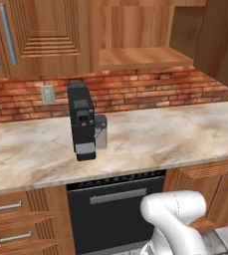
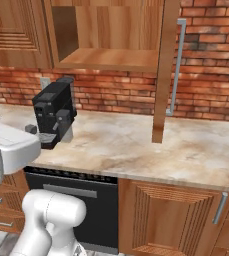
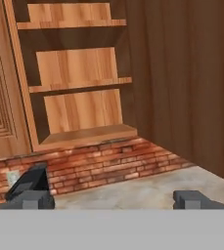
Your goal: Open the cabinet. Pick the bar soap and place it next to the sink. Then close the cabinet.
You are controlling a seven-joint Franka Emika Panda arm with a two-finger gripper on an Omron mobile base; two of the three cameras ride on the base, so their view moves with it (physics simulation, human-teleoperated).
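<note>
Cabinet [image 3: 79,78] open, shelves bare, at 12 o'clock from the tool [image 3: 113,199]; tool open, empty. Soap not located; door [image 2: 165,70] swung out.

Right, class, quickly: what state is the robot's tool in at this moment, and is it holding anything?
Tool: open, fingers wide apart, holding nothing; it faces the open cabinet.

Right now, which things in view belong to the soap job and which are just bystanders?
Job:
- cabinet, door swung open, shelves bare
- gripper, open, holding nothing

Bystanders:
- coffee machine
- dishwasher
- wall outlet
- countertop
</note>
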